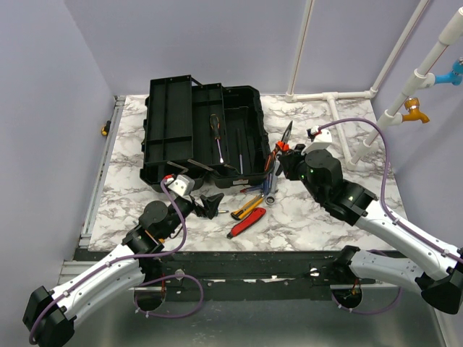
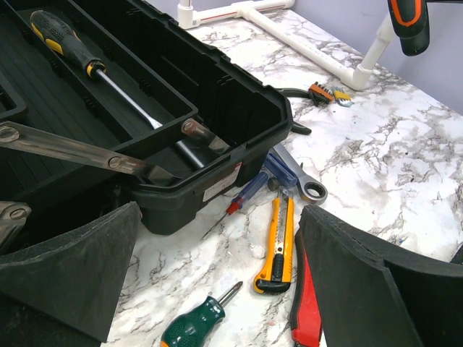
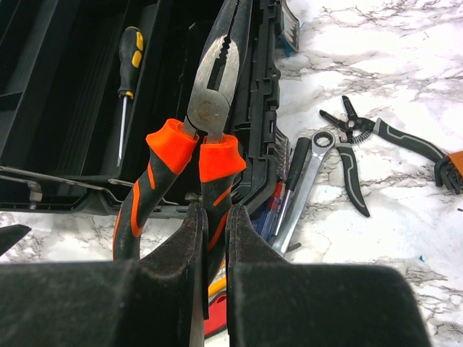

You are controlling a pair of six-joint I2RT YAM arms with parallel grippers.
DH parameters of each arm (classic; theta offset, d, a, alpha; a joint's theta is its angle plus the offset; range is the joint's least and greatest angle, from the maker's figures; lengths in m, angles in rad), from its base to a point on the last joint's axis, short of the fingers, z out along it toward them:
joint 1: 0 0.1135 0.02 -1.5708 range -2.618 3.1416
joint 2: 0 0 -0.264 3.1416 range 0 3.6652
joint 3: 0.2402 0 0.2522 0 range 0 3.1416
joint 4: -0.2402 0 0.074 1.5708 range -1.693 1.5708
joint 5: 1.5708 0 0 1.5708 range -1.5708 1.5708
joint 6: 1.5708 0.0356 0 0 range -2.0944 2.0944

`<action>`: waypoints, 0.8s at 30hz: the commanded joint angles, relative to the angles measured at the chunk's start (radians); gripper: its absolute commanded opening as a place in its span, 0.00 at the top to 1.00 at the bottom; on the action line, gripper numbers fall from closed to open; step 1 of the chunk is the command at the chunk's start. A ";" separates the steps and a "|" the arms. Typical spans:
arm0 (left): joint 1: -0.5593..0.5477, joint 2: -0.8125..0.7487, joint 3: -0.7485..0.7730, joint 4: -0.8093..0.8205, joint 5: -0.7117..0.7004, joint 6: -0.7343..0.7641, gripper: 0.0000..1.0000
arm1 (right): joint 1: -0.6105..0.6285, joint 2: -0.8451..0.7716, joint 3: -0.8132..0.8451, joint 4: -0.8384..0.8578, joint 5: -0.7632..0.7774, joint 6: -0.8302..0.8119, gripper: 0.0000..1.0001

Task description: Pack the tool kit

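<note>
Reaching from its base with the elbow bent, the right arm holds the right gripper (image 1: 289, 160) at the right rim of the black toolbox (image 1: 202, 137). We see its fingers (image 3: 189, 246) pressed together on the orange-and-black handles of the long-nose pliers (image 3: 211, 101), whose nose points over the box wall. The left arm stretches low across the marble table (image 1: 119, 195). Its left gripper (image 1: 210, 206) sits just before the box's near wall, fingers (image 2: 79, 275) spread wide with nothing between them. The toolbox stands open at the back left of the table, a yellow-handled screwdriver (image 2: 61, 36) lying inside. Loose tools lie by its near right corner, among them a ratchet wrench (image 2: 312, 191) and a yellow utility knife (image 2: 278, 246). We find a red knife (image 2: 305, 311) half hidden behind one finger of the left gripper, a green-handled screwdriver (image 2: 194, 327) cut off by the frame edge, and the pliers' handle ends lost behind the right gripper's pads.
</note>
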 commanded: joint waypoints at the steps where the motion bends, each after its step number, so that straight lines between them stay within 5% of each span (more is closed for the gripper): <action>1: -0.002 -0.006 0.023 0.001 0.022 0.003 0.05 | 0.005 -0.017 0.029 0.065 0.006 -0.010 0.99; 15: -0.002 0.000 0.023 0.002 0.022 0.004 0.05 | 0.005 -0.003 0.025 0.082 -0.009 -0.026 0.99; 24: -0.002 -0.006 0.023 -0.001 0.016 0.006 0.05 | 0.005 0.215 0.178 0.103 -0.185 -0.075 0.99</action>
